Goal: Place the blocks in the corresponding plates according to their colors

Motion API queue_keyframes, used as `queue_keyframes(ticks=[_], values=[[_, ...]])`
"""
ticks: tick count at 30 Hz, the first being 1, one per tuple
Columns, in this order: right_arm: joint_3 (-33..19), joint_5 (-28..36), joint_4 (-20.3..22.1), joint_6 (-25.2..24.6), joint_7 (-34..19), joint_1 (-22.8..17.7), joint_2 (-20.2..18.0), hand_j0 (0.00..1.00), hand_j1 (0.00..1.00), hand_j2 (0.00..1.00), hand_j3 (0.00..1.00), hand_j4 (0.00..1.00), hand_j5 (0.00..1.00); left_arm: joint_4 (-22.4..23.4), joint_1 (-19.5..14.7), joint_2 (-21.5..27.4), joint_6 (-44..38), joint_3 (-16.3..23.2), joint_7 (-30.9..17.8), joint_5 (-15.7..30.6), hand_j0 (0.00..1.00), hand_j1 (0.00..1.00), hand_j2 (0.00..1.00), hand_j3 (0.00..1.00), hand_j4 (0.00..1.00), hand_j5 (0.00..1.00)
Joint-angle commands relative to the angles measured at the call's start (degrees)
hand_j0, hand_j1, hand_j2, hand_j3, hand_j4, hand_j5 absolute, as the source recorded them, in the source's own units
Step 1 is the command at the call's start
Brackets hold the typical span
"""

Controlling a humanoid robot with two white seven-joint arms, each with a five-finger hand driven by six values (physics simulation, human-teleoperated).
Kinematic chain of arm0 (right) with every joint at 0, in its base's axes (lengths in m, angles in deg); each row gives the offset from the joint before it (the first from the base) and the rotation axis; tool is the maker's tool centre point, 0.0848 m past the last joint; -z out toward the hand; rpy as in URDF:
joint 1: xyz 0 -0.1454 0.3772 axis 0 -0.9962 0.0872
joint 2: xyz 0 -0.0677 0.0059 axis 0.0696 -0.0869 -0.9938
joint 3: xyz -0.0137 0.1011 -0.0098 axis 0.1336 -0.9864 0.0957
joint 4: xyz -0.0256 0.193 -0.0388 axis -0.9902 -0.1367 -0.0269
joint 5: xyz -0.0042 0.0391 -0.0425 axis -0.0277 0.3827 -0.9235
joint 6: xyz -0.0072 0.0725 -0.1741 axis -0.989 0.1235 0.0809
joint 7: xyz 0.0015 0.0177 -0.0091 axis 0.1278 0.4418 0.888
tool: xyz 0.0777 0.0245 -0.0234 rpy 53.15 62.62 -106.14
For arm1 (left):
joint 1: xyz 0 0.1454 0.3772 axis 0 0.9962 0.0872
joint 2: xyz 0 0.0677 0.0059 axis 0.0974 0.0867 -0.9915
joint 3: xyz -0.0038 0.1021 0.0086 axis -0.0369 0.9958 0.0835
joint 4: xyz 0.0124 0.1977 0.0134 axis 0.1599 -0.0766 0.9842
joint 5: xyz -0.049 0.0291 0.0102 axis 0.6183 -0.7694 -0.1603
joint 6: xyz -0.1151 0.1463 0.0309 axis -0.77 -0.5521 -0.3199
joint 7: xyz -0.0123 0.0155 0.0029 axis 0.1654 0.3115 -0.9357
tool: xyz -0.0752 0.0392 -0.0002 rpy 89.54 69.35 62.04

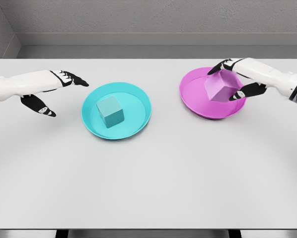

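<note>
White table point(148, 188) fills the space closest to you, bare and flat. A bit farther back on the left sits the teal plate point(116, 110), and the teal block point(110, 111) is already resting inside it, flat on its bottom. That one looks done, so leave it alone.

Your left hand point(49, 91) is off to the left of the teal plate, not touching it. Its fingers are spread out and it holds nothing. Keep it there, out of the way.

Now look at the pink plate point(212, 93) on the right. Your right hand point(233, 77) is over it, with its fingers point(219, 67) and thumb closed around the pink block point(220, 87). The block is tilted, one corner pointing down. It looks like it is over the middle of the plate, right at its floor or just above; you cannot tell for sure if it touches yet.

So the job now seems to be letting the pink block go nicely. Bring it down slowly until it sits on the plate's floor. Try to turn it flat first, so it does not roll or tip when you let go. Then open the fingers gently, all together, and lift the hand straight up. Do not bump the rim, or the plate may slide.
</note>
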Motion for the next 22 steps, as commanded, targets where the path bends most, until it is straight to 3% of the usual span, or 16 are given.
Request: queue_keyframes(ticks=[1,9,14,22], values=[[-2.1,0.7,-2.3,-0.2,0.0,0.0,0.0,1.0,1.0,1.0,1.0,1.0,1.0,0.0,0.0,0.0,-0.1,0.0,0.1,0.4,1.0,1.0,1.0,1.0,1.0,1.0],[-2.3,0.7,-2.6,-0.2,0.0,0.3,-0.1,1.0,1.0,1.0,1.0,1.0,1.0,-0.2,0.7,0.0,-0.1,0.0,0.0,0.4,1.0,1.0,1.0,1.0,1.0,1.0],[-6.3,0.4,-7.8,-0.2,0.0,0.5,-1.1,1.0,1.0,1.0,1.0,1.0,1.0,-0.4,0.7,-0.2,-0.1,0.0,0.1,0.6,1.0,1.0,1.0,1.0,1.0,1.0],[-6.4,0.4,-7.8,-0.2,0.0,0.4,-1.9,1.0,1.0,1.0,1.0,1.0,1.0,0.0,0.8,-0.4,-0.1,0.0,0.1,0.6,1.0,1.0,1.0,1.0,1.0,1.0]])
